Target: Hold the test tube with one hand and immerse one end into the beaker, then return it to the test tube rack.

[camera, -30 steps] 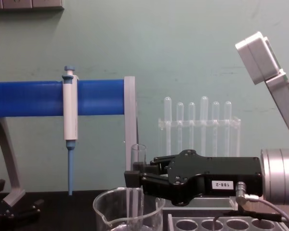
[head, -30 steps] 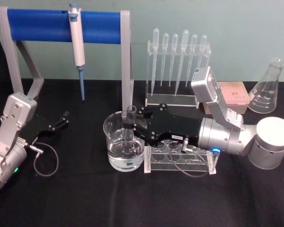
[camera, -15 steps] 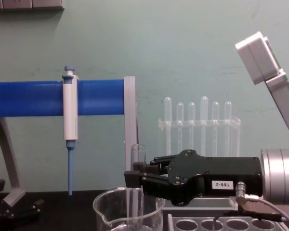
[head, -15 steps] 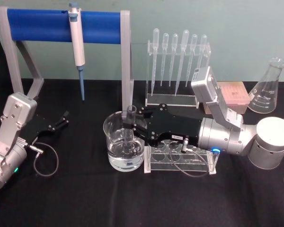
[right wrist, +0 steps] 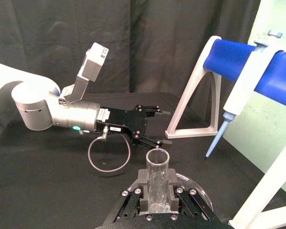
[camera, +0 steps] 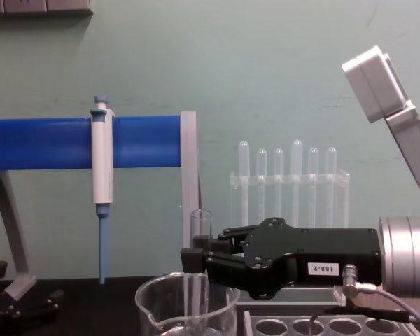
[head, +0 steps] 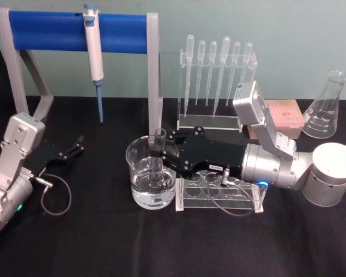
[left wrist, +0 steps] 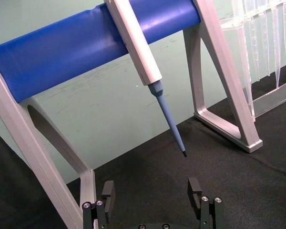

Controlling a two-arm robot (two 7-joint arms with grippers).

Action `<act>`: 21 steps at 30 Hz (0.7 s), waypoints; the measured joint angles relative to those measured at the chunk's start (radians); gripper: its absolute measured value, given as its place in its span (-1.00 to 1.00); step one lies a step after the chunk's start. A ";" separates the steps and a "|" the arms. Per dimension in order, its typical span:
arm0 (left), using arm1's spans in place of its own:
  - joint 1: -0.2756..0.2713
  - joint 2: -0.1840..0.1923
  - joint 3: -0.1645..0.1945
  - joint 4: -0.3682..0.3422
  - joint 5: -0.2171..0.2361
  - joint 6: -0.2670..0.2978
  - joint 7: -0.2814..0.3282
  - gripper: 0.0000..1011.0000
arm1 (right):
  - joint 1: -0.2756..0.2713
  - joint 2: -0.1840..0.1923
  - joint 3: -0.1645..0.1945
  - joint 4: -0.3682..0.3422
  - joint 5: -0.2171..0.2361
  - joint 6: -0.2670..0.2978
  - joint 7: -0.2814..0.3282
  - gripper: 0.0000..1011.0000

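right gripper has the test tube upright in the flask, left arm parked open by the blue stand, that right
Not the flask. The head view shows the right gripper shut on the test tube, upright with its lower end in the beaker; the flask stands apart at the far right. The left gripper is parked open by the blue stand, as you said.

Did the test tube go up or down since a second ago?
No. The test tube has not moved: its rim sits at the same spot beside the grey post, its lower end in the beaker.
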 joint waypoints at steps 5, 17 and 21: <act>0.000 0.000 0.000 0.000 0.000 0.000 0.000 0.98 | 0.000 0.000 0.000 0.000 0.000 0.000 0.000 -0.54; 0.000 0.000 0.000 0.000 0.000 0.000 0.000 0.98 | 0.014 -0.006 0.013 -0.022 0.009 0.011 0.000 -0.54; 0.000 0.000 0.000 0.000 0.000 0.000 0.000 0.98 | 0.024 0.002 0.022 -0.049 0.016 0.024 -0.004 -0.54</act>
